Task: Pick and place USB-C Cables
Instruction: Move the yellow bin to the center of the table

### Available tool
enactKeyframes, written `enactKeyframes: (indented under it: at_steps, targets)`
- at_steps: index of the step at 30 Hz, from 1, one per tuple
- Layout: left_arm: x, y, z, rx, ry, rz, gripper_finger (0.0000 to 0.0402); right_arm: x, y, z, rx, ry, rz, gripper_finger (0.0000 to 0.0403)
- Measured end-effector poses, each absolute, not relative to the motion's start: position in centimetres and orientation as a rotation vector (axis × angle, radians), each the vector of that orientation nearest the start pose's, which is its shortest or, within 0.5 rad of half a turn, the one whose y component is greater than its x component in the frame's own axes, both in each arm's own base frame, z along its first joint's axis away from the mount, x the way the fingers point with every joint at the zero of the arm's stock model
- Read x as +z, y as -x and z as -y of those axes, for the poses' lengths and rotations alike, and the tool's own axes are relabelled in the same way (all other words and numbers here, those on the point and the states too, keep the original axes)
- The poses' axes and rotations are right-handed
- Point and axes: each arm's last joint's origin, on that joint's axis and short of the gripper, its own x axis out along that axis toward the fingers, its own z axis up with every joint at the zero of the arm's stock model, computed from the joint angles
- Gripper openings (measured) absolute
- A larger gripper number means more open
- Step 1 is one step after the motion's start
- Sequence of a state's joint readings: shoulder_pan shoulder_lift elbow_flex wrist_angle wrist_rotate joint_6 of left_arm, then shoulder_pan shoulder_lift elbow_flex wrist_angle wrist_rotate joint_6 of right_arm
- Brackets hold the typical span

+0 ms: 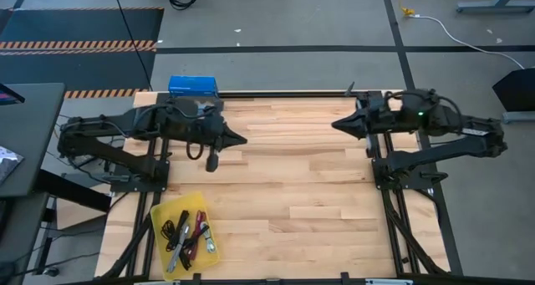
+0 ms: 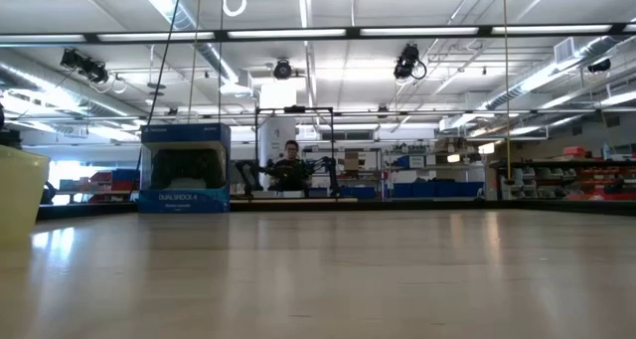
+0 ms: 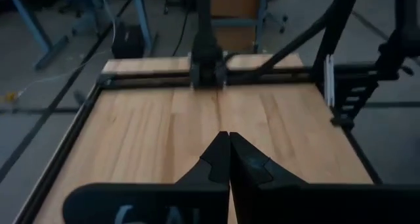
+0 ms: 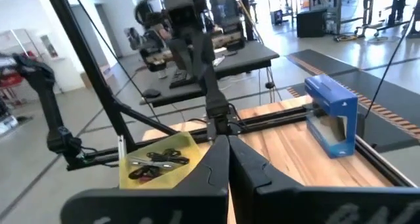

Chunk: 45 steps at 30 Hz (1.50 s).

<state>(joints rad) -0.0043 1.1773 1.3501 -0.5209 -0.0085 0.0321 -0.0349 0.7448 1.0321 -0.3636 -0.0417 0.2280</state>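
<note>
several usb-c cables [image 1: 187, 233] lie heaped in the yellow tray [image 1: 159, 214] at the near left corner of the wooden surface [image 1: 292, 185], gathered there as if already sorted. the left end effector [image 1: 242, 139] and right end effector [image 1: 336, 124] both hang clenched and empty above the surface's far half, apart and moving. a blue box [image 1: 193, 86] sits at the far edge.

Grey concrete floor [image 1: 284, 17] is seen around the wooden table [image 1: 292, 193], marked with black-and-yellow hazard tape [image 1: 79, 44]. A white cord [image 1: 468, 38] is laid across the floor. A large hall is shown beyond the table: white ceiling lit by long strip lights [image 2: 427, 30], shelving [image 2: 437, 185] at the back, a seated person [image 2: 290, 166] far off. Desks [image 4: 223, 63] are seen under bright daylight.
</note>
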Motion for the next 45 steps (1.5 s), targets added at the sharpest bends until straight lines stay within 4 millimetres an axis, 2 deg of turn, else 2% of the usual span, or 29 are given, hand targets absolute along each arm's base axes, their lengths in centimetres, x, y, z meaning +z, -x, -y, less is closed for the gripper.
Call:
enactKeyframes:
  at_steps: [13, 18, 21, 25, 29, 32, 36, 40, 45]
  targets:
    - [44.0, -16.6, 0.4, 0.165, -0.024, -0.293, 0.0000, 40.2, -8.3, 0.4, -0.084, -0.254, -0.059, 0.0001]
    - [44.6, -14.7, 0.7, 0.188, -0.007, -0.255, 0.0000, 40.3, -7.4, 0.5, -0.127, -0.254, -0.031, 0.0001]
    - [44.6, -14.2, 0.7, 0.208, -0.009, -0.259, 0.0000, 40.3, -7.5, 0.6, -0.153, -0.267, -0.027, 0.0001]
    - [44.3, -14.8, 0.8, 0.219, -0.016, -0.280, 0.0000, 39.7, -10.2, 0.6, -0.134, -0.292, -0.042, 0.0001]
    - [43.3, -15.4, 1.0, 0.195, 0.031, -0.367, 0.0001, 38.1, -15.2, 0.4, -0.005, -0.368, -0.070, 0.0001]
    - [42.3, -15.2, 1.0, 0.192, 0.092, -0.481, 0.0004, 36.8, -18.8, 0.3, 0.064, -0.445, -0.105, 0.0001]
    - [41.2, -14.6, 1.6, 0.178, 0.177, -0.607, 0.0003, 35.8, -22.7, 0.3, 0.114, -0.527, -0.091, 0.0001]
    - [39.5, -13.3, 2.4, 0.182, 0.331, -0.845, 0.0003, 34.7, -24.9, 0.1, 0.188, -0.583, -0.113, 0.0002]
    - [37.7, -12.0, 3.8, 0.180, 0.566, -1.221, 0.0003, 34.2, -25.4, 0.0, 0.227, -0.592, -0.148, 0.0004]
